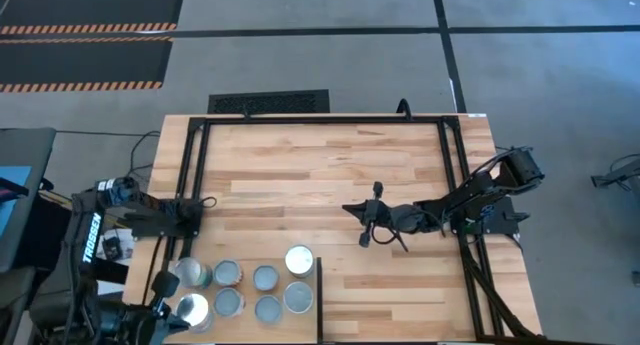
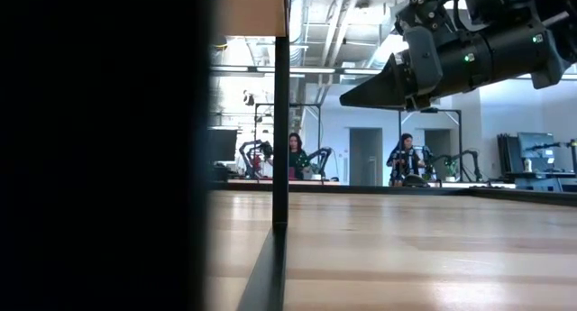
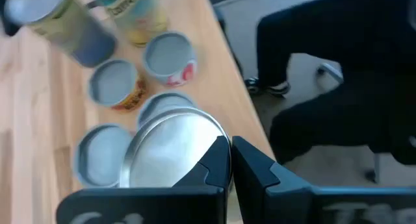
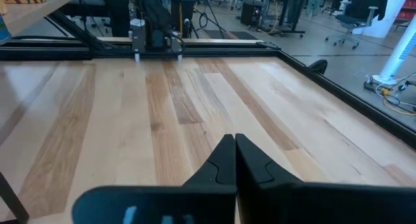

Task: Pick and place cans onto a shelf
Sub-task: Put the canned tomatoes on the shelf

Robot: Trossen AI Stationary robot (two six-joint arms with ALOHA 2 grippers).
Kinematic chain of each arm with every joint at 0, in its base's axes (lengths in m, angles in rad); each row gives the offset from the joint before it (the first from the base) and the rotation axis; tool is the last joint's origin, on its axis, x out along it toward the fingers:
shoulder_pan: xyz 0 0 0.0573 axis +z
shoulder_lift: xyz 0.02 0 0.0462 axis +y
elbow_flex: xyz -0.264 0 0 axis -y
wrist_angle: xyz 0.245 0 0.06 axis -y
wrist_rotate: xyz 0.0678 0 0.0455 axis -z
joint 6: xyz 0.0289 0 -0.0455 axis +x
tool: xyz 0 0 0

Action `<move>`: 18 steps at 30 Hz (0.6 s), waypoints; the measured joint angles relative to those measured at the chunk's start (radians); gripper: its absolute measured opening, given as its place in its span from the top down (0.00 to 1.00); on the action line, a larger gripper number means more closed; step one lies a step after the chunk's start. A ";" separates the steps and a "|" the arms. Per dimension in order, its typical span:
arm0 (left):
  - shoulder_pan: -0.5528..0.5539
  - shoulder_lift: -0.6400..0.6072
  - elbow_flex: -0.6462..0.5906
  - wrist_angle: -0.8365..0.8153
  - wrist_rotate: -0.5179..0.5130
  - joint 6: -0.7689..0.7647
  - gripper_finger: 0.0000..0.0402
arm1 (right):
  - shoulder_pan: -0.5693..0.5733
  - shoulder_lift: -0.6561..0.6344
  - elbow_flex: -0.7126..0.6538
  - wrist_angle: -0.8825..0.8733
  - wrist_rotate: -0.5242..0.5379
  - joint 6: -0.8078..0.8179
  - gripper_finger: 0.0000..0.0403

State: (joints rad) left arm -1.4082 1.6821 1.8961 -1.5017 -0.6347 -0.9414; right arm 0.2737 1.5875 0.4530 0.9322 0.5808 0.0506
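Note:
Several cans (image 1: 265, 278) with silvery round tops stand upright in a cluster on the shelf, a pale panel at the table's near left corner with a thin dark edge (image 1: 320, 295). My left gripper (image 1: 163, 300) is shut with a can's rim between its fingers. It hangs slanting down over the nearest left can (image 3: 172, 146), its fingertips (image 3: 231, 152) pinching that can's rim by the panel's outer edge. My right gripper (image 1: 350, 208) is shut and hangs over the bare middle of the table (image 4: 195, 100), pointing toward the left; it also shows in the low view (image 2: 347, 99).
A black frame (image 1: 200, 165) runs around the table's far, left and right sides. A dark upright post (image 2: 281, 122) stands under the shelf. A person in dark clothes (image 3: 338, 74) sits just past the table's edge beside the cans. More people (image 2: 296, 153) sit far behind.

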 joint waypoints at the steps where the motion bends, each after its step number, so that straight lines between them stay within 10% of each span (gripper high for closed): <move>1: 0.000 0.009 0.002 -0.013 -0.001 -0.022 1.00 | 0.001 0.000 0.000 0.001 0.000 0.001 0.98; 18: 0.053 -0.007 -0.011 -0.010 0.007 0.100 1.00 | 0.022 0.000 0.000 0.008 0.000 -0.003 0.98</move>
State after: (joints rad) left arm -1.3552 1.6752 1.8853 -1.5115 -0.6278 -0.8411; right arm 0.2954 1.5875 0.4534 0.9402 0.5807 0.0478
